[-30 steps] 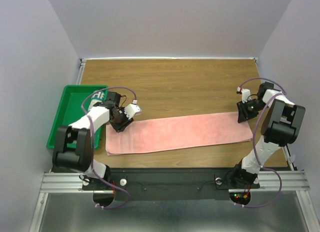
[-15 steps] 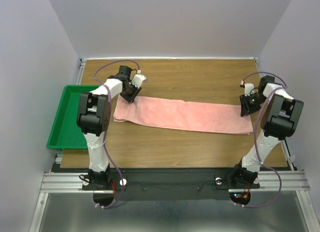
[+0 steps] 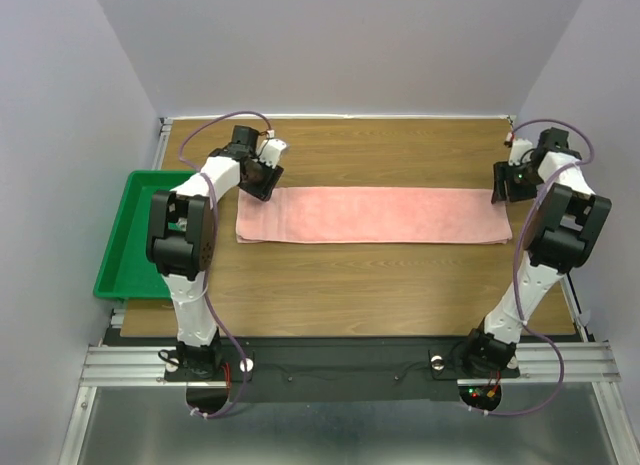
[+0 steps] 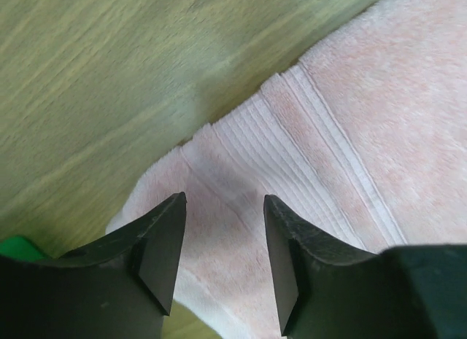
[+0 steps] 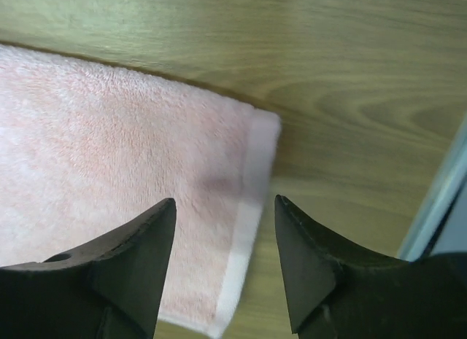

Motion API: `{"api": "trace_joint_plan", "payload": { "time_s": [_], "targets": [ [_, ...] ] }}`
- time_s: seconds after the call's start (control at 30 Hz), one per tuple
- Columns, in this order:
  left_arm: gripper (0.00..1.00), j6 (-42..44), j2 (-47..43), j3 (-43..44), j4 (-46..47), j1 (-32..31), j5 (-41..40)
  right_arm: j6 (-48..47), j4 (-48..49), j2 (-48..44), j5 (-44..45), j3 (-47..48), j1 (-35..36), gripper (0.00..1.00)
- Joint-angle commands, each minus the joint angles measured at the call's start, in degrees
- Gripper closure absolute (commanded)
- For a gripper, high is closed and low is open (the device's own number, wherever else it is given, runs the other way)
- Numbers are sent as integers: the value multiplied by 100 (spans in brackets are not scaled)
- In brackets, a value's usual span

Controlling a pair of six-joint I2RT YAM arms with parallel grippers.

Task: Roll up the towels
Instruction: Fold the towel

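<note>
A salmon-pink terry towel (image 3: 375, 215) lies flat as a long strip across the middle of the wooden table. My left gripper (image 3: 262, 183) hovers over its far left corner. In the left wrist view that gripper (image 4: 224, 199) is open, and the towel's ribbed band (image 4: 292, 142) lies below the gap, touching neither finger. My right gripper (image 3: 504, 188) is over the towel's far right corner. In the right wrist view it (image 5: 225, 200) is open above the towel's pale hem (image 5: 252, 200), holding nothing.
A green tray (image 3: 115, 255) sits on the table's left edge, beside the left arm. A metal rail (image 3: 575, 295) runs along the table's right side, close to the right gripper. Bare wood (image 3: 380, 150) lies behind the towel and more in front of it.
Both grippers carried the towel's ends away from the near edge, straightened the strip, then opened and let go. The towel now lies level and farther back.
</note>
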Motion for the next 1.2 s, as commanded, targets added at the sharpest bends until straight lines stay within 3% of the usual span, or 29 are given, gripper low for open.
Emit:
{"api": "trace_joint_plan", "payload": {
  "time_s": [0.0, 0.27, 0.4, 0.73, 1.17],
  "targets": [
    [41, -328, -926, -149, -29, 34, 387, 468, 53, -643, -343, 283, -377, 38],
    [37, -513, -1515, -387, 15, 26, 931, 759, -896, 332, -1037, 1083, -1045, 39],
    [34, -522, -1595, -492, 77, 26, 1055, 706, -1186, 534, -1327, 1136, -1046, 39],
    [34, -618, -1674, -563, 147, 26, 1248, 548, -1275, 692, -1442, 478, -1046, 40],
    [34, -715, -1534, -510, 200, 26, 1292, 390, -1591, 658, -1996, 55, -984, 54]
  ]
}}
